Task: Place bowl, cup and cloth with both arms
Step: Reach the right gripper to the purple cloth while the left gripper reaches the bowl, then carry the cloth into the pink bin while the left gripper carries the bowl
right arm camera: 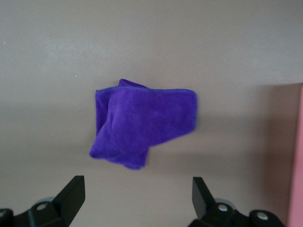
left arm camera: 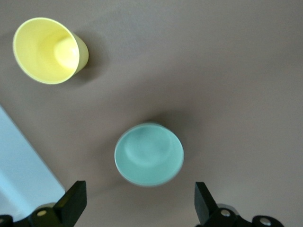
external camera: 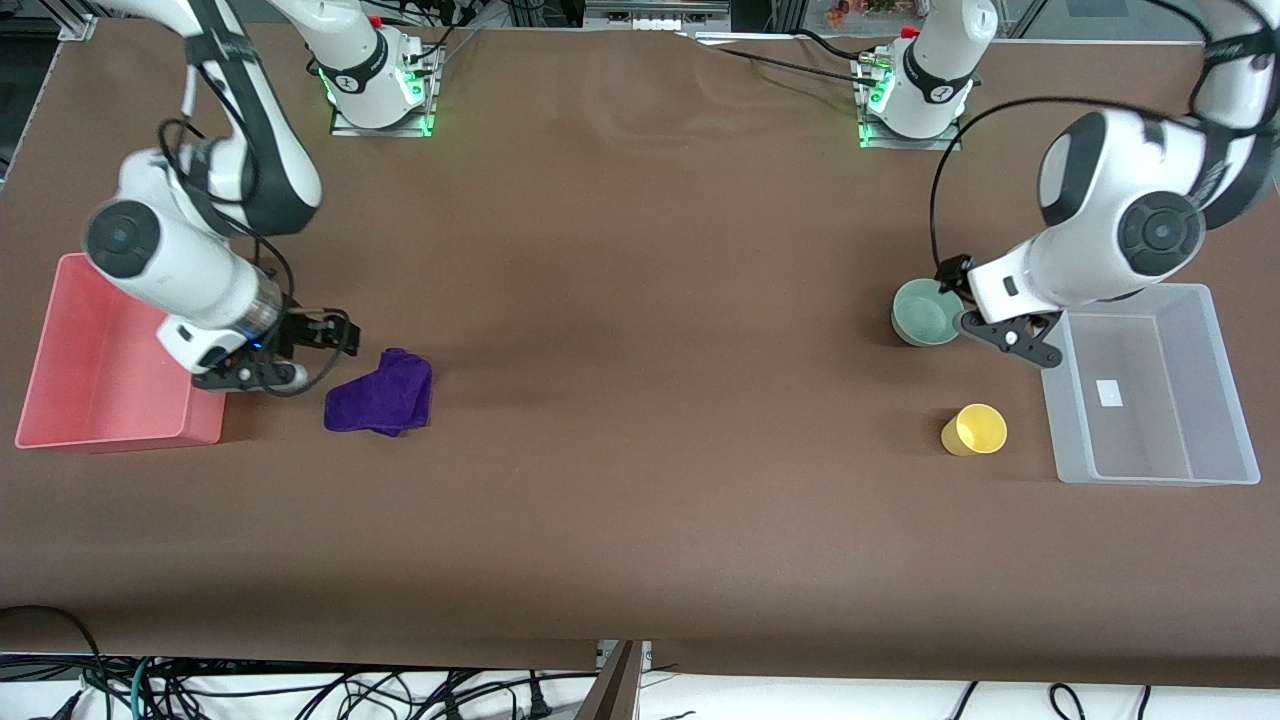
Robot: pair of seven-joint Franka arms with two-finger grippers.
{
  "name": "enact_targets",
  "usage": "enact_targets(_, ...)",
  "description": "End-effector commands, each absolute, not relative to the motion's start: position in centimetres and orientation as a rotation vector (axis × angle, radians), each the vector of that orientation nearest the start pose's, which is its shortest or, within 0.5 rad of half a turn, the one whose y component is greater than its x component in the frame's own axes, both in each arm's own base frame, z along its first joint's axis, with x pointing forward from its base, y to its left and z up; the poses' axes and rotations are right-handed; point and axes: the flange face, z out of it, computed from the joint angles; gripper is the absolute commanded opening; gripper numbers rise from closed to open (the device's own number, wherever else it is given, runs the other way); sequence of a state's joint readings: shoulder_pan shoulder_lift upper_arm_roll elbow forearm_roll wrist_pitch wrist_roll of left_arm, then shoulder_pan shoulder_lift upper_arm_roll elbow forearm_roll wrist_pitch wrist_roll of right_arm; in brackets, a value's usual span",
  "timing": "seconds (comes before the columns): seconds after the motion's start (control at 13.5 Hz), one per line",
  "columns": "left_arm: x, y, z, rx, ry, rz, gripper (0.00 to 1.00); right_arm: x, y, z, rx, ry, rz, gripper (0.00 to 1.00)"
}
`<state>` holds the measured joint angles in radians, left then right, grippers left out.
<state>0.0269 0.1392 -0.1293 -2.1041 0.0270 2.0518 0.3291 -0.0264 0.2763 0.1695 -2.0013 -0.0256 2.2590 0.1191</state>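
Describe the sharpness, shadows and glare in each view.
Front view: sharp, evenly lit, soft shadows beside the cloth and cup. Left wrist view: slightly blurred, bowl rim smeared, open left gripper dark. Right wrist view: cloth clear, open right gripper soft-edged. No strong glare.

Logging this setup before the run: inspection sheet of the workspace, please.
Surface: brown table cover, a few wrinkles between the arm bases.
Job's things: bowl upright beside the clear bin; cup standing upright, nearer the front camera than the bowl; cloth crumpled beside the pink bin. Both bins hold none of them.
Clutter: nothing seen.
Grippers: left tool open over the table beside the bowl; right tool open between the pink bin and the cloth. Both are unladen.
Cables: black cable looped along the left arm; loose cables below the table's front edge.
Surroundings: metal framing along the base end.
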Motion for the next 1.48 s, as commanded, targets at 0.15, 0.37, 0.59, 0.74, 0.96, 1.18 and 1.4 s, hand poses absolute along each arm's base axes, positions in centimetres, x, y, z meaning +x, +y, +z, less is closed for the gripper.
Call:
enact_targets(0.15, 53.6, -1.8, 23.3, -2.991, 0.972, 0.136, 1.0, 59.1, 8.9, 25.6, -3.076, 0.062, -0.065, 1.0)
enact_targets(0.37, 53.4, 1.5, 19.0, -2.977, 1.098, 0.127, 0.99, 59.0, 9.6, 22.3, -3.058, 0.125, -0.086, 1.0)
enact_targets(0.59, 52.2, 0.5, 18.2, -2.969, 1.164, 0.173, 0.68, 58.9, 10.6, 20.0, -3.043, 0.132, -0.116, 1.0)
enact_targets(0.74, 52.2, -0.1, 18.4, -2.965, 1.186, 0.18, 0.09, 58.9, 10.8, 19.2, -3.039, 0.132, -0.122, 1.0)
enact_targets(0.96, 52.6, -0.2, 19.8, -2.95, 1.215, 0.182, 0.0, 58.7, 10.8, 18.7, -3.04, 0.128, -0.118, 0.5)
enact_targets(1.18, 54.1, -0.4, 23.2, -2.92, 1.261, 0.193, 0.0, 58.7, 10.7, 18.7, -3.046, 0.104, -0.097, 0.0)
enact_targets(1.4, 57.2, -0.1, 29.1, -2.943, 1.246, 0.291, 0.0, 59.2, 10.6, 20.6, -3.051, 0.083, -0.115, 0.0)
